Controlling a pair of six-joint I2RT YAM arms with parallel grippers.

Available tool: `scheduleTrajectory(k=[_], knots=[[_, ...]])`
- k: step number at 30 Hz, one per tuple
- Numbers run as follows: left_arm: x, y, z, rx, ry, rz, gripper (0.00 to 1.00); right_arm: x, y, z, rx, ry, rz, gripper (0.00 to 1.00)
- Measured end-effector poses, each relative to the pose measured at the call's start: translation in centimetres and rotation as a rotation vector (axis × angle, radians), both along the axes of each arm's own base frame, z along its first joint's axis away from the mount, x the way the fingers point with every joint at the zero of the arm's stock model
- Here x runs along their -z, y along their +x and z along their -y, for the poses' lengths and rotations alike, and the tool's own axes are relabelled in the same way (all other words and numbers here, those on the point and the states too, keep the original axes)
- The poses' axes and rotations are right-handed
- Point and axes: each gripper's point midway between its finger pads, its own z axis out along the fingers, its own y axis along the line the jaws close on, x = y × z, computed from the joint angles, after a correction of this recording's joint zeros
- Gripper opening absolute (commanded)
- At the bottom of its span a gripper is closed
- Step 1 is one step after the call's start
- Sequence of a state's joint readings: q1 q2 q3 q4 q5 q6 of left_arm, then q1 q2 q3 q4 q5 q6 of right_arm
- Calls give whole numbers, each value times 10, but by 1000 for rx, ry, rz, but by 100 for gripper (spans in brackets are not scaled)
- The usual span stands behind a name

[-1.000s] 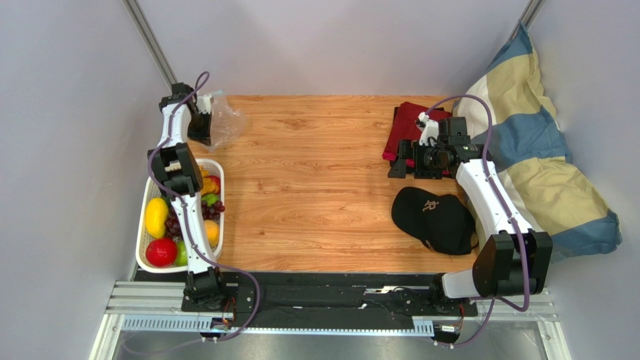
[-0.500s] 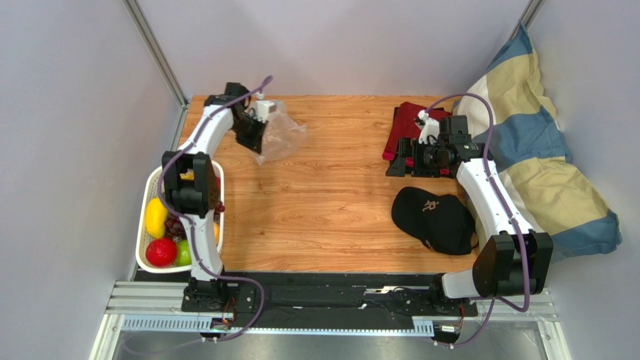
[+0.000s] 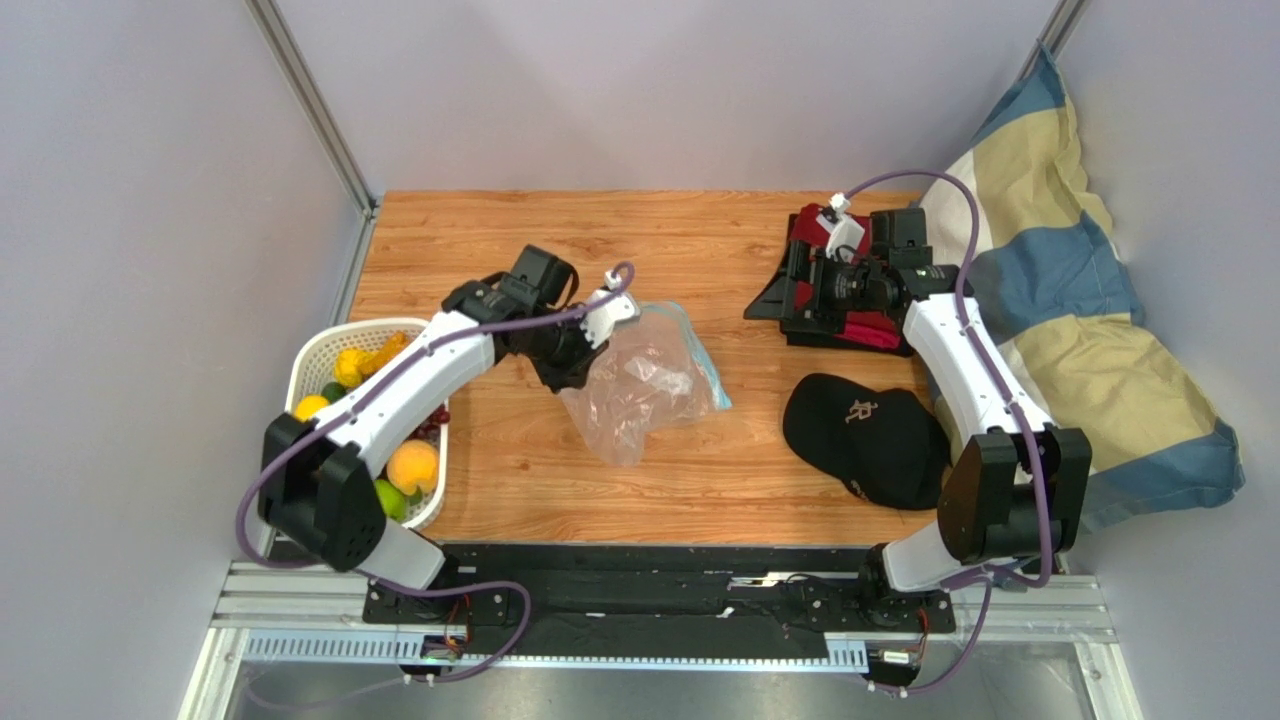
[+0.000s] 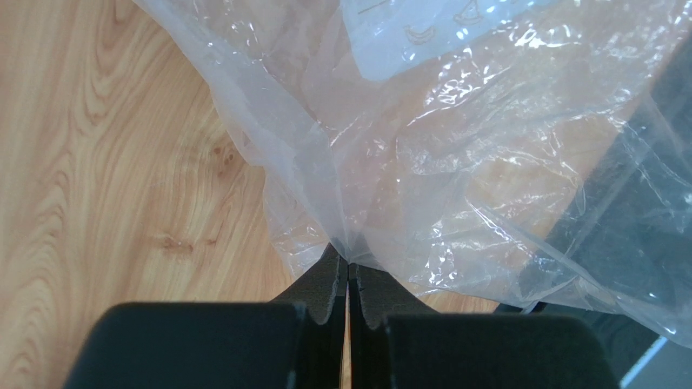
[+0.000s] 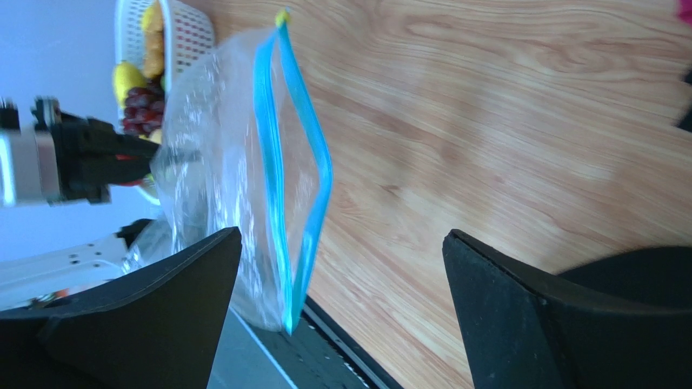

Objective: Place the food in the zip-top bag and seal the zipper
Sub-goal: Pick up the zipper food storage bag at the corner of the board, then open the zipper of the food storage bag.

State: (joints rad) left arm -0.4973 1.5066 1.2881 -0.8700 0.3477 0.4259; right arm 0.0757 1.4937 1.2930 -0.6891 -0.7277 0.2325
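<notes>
Left gripper (image 4: pixel 348 274) is closed, its jaws pressed together on a fold of the clear zip-top bag (image 3: pixel 646 393). The pinch sits on the bag's left edge, away from the mouth. The bag is over the table (image 3: pixel 601 248), near the centre and clear of the white basket (image 3: pixel 322 354) to its left. I cannot tell whether its lower part rests on the wood. In the right wrist view the zipper (image 5: pixel 274 154) shows as a light blue strip whose two sides are parted into a narrow loop, so the mouth is unsealed. That mouth faces right, toward the right arm. A white label patch shows through the plastic in the left wrist view. The food (image 3: pixel 412 467) lies in the basket at the near left edge: an orange fruit, yellow pieces at the far end, and something green under the arm. Dark red grapes show too, and the left arm hides part of the food. No fruit is visible inside the bag. Right gripper (image 5: pixel 341 235) is spread wide and holds nothing. It sits over the far right of the table above a red cloth (image 3: pixel 813 234), with its fingertips just right of the bag. A black cap (image 3: pixel 872 438) lies near right, and a striped pillow (image 3: pixel 1082 330) is against the right wall.
</notes>
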Motion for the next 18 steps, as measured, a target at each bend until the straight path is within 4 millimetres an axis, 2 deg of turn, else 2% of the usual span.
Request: scheduleTrajectory(k=[3, 6, 10, 13, 14, 16, 17, 18], knots=[[-15, -14, 9, 76, -14, 99, 0, -3, -5, -21, -46, 78, -20, 100], [-27, -11, 12, 105, -26, 191, 0, 0, -18, -44, -113, 132, -49, 100], [-29, -8, 9, 123, -9, 274, 0, 5, -34, -70, -207, 216, -128, 98], [-29, -3, 10, 124, 3, 301, 0, 7, -42, -82, -257, 269, -183, 92], [-29, -2, 9, 121, 7, 308, 0, 6, -44, -85, -271, 284, -195, 81], [-30, 0, 9, 116, 9, 319, 0, 2, -50, -91, -304, 311, -204, 66], [-30, 2, 9, 113, 10, 326, 0, -1, -53, -94, -319, 326, -206, 53], [-29, 3, 9, 110, 12, 331, 0, -2, -55, -97, -333, 332, -203, 47]])
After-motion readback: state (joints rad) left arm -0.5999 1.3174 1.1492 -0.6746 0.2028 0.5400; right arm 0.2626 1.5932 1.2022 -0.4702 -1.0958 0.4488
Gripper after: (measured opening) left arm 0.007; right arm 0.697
